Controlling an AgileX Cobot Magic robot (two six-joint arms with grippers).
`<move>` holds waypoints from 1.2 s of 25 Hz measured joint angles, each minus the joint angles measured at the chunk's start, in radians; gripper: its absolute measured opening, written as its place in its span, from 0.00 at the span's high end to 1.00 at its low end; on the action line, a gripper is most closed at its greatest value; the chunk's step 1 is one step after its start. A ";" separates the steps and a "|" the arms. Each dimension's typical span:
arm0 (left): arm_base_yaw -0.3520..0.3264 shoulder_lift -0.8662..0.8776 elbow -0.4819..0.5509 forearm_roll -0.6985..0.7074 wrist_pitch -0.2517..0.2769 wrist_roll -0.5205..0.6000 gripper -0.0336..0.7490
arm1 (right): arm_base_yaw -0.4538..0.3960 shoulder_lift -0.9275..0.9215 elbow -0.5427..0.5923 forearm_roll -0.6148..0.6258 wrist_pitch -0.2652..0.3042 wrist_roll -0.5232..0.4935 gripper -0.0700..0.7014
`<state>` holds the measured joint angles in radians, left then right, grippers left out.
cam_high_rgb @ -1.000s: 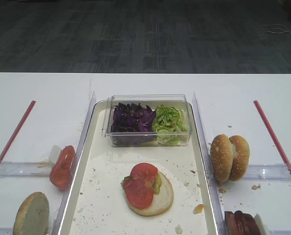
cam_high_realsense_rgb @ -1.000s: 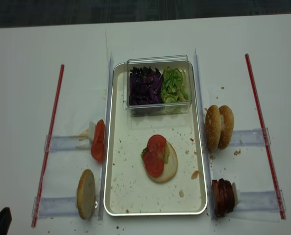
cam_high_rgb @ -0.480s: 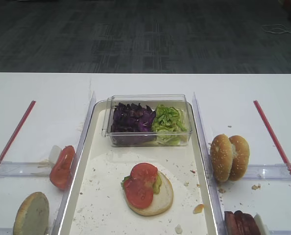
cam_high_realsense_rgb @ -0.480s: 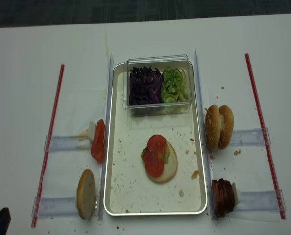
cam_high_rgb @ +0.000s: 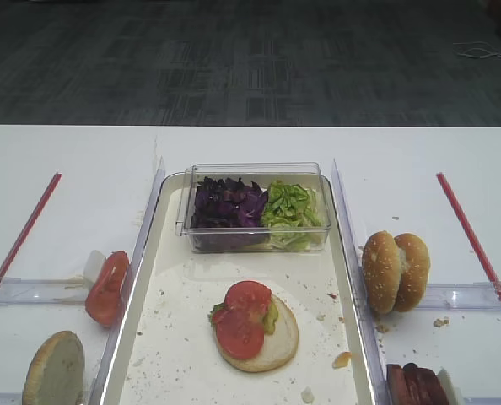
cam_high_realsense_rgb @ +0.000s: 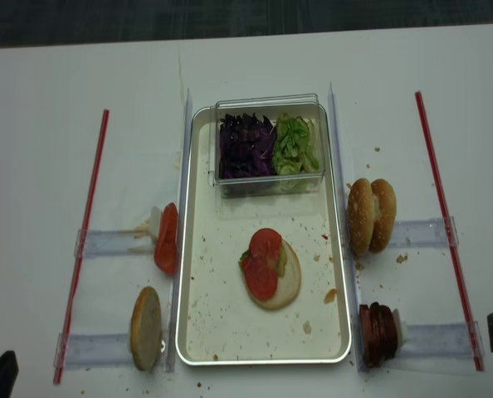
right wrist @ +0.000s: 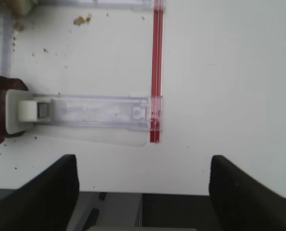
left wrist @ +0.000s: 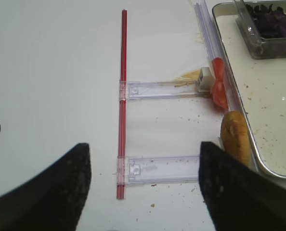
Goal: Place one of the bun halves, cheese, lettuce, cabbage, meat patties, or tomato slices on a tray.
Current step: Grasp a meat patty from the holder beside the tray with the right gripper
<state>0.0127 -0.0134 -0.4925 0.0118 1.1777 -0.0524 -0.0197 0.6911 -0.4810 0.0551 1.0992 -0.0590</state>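
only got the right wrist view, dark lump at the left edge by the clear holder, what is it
Observer: A stack of meat patties, standing on edge against that holder, just right of the tray.
Operator: anything on the tray yet
Observer: One bun half lies cut face up near the middle, with two tomato slices on top.
Operator: where are the spare buns
Observer: Two bun halves stand on edge together right of the tray, farther from the robot than the patties.
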 joint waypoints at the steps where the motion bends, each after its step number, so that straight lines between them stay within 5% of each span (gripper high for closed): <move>1: 0.000 0.000 0.000 0.000 0.000 0.000 0.35 | 0.000 0.047 0.000 0.000 -0.003 0.000 0.14; 8: 0.000 0.000 0.000 0.000 0.000 0.000 0.35 | 0.000 0.265 0.000 0.002 -0.023 0.002 0.14; 30: 0.000 0.000 0.000 0.000 0.000 0.000 0.35 | 0.000 0.274 0.000 0.056 -0.038 0.022 0.14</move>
<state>0.0127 -0.0134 -0.4925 0.0118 1.1777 -0.0524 -0.0197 0.9648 -0.4810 0.1111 1.0608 -0.0368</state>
